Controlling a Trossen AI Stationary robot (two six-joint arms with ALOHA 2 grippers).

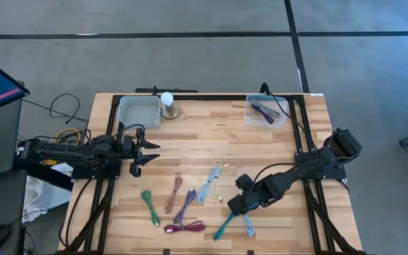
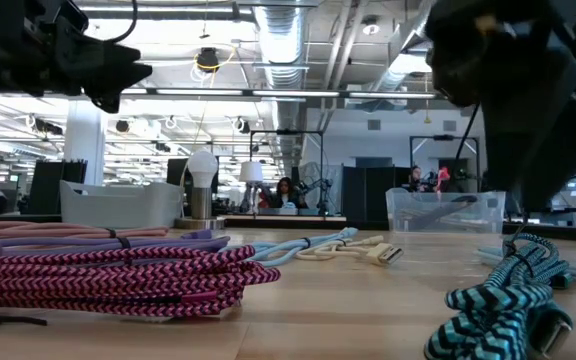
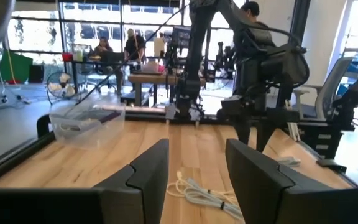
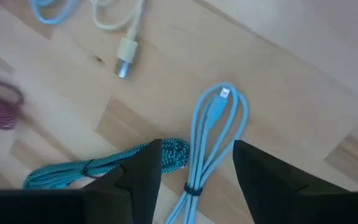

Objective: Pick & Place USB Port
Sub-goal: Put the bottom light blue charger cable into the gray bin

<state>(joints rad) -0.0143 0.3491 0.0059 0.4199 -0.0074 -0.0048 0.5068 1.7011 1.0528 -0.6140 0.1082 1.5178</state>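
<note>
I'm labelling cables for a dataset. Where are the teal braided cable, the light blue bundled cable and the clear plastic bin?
Teal braided cable [image 4: 92, 167]: right wrist view, mid-bundle.
Light blue bundled cable [image 4: 211, 134]: right wrist view, loop strand.
Clear plastic bin [image 1: 280, 117]: high view, rim.

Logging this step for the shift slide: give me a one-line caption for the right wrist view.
Right gripper, fingers apart, poised over a light blue cable beside a teal braided cable on the wooden table.
</note>
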